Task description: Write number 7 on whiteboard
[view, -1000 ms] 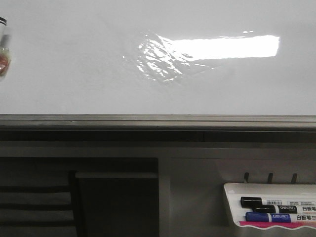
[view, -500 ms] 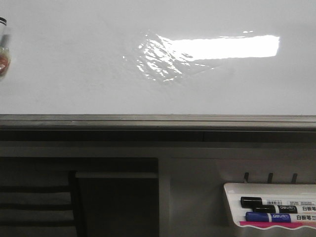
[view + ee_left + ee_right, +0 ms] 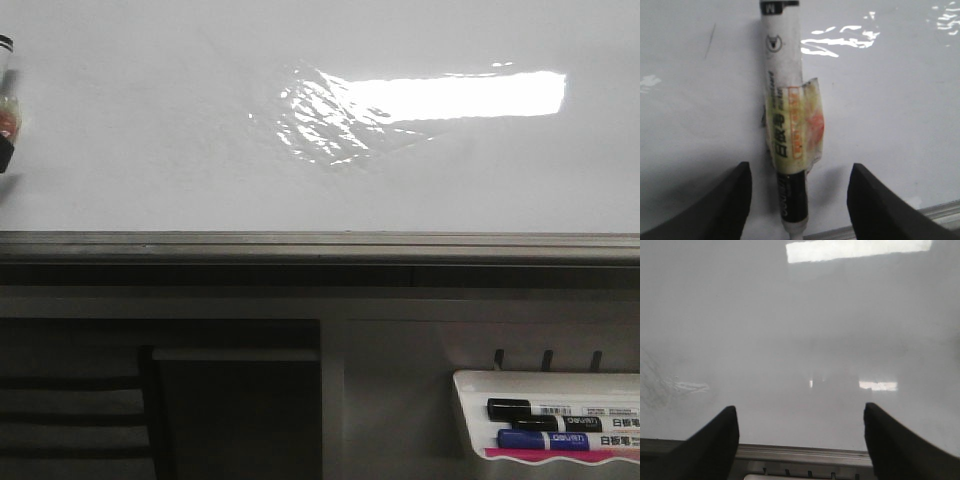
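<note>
The whiteboard point(image 3: 200, 130) fills the upper front view, with a wrinkled shiny film patch point(image 3: 320, 125) and a grey edge rail point(image 3: 320, 243). A white marker point(image 3: 782, 90) with a black end and yellowish tape lies flat on the board. It shows at the far left of the front view as marker point(image 3: 6, 90). My left gripper point(image 3: 800, 169) is open, its fingers wide on either side of the marker, touching nothing. A thin dark slanted stroke point(image 3: 710, 41) marks the board; I cannot tell if it is the number 7. My right gripper point(image 3: 799, 411) is open over bare board.
A small white tray point(image 3: 470, 400) hangs below the rail at the lower right, holding a black marker point(image 3: 540, 410) and a blue marker point(image 3: 545, 439). Dark shelving point(image 3: 80, 400) sits under the board at the left. The edge rail point(image 3: 800, 455) runs just beneath my right fingers.
A dark shape has come in at the far left edge of the front view, beside the taped marker. The marker itself and all else stay put.
</note>
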Robot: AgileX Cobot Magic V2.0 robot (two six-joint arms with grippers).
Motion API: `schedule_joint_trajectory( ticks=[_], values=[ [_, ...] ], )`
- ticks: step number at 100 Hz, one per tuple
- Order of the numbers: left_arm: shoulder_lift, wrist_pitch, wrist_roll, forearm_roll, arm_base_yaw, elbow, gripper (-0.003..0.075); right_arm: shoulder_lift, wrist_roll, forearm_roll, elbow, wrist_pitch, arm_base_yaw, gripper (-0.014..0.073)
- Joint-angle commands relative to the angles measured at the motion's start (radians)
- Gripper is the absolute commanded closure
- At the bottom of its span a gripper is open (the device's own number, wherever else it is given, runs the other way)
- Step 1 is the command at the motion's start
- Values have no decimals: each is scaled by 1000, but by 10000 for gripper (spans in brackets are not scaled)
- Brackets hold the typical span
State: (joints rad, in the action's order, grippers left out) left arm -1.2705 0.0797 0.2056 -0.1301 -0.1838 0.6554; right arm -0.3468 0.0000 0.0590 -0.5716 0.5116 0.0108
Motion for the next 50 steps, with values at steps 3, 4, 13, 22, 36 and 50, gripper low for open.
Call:
schedule_joint_trajectory(
  ticks=[3,4,13,22,36,50],
  values=[
    [-13,-99,1,0,-9,34,337,-18,-11,4,-30,-83,6,123],
    [-15,-99,1,0,-9,34,337,-18,-11,4,-30,-83,6,123],
    [-32,-105,1,0,-9,34,375,-18,-11,4,-30,-83,6,123],
    [-42,-109,1,0,-9,34,448,-18,-11,4,-30,-83,6,123],
    [-44,-122,1,0,-9,34,561,-18,-11,4,-30,-83,6,123],
    [-44,-129,1,0,-9,34,652,-18,-11,4,-30,-83,6,123]
  ],
)
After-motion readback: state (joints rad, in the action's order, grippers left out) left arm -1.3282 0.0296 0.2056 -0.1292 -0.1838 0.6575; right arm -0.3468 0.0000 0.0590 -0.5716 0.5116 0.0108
